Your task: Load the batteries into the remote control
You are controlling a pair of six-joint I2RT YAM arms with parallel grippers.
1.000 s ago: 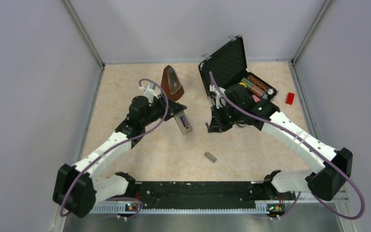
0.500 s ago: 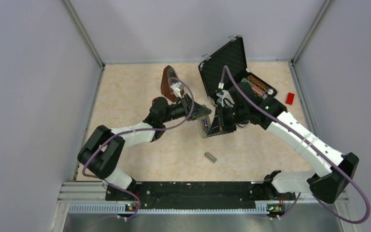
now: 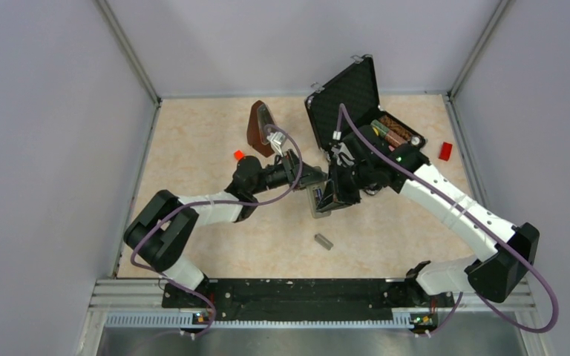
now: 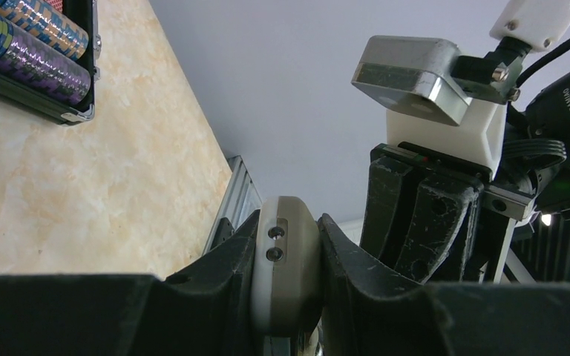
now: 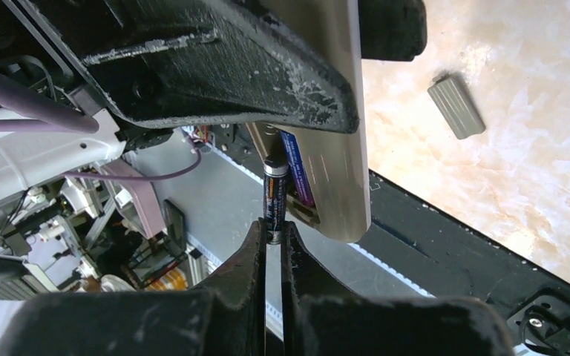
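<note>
Near the middle of the table the left arm [image 3: 208, 206] reaches in from the near left corner. The left jaws are closed on the remote control [image 4: 283, 285], squeezing it across its narrow body and holding it clear of the table. Its open battery bay faces the other arm. One of the batteries, the bluish-purple battery [image 5: 297, 172], already lies in that bay.

Just to the right, the right arm [image 3: 453, 204] comes in from the near right corner. The right jaws are drawn narrow and pinch the dark grey battery [image 5: 274, 194] by one end. Its free end is right at the bay, beside the purple one. I cannot tell whether it touches the remote yet.

So the second battery seems to be going in. As I see it, the next move calls for laying it parallel to its neighbour over the free slot and pressing it home while the left jaws hold firm. Which way its poles face I cannot read.

The grey cover piece [image 3: 323, 241] lies on the table toward the near edge, apart from both arms. An open black case [image 3: 350, 89] stands by the far right corner.
</note>
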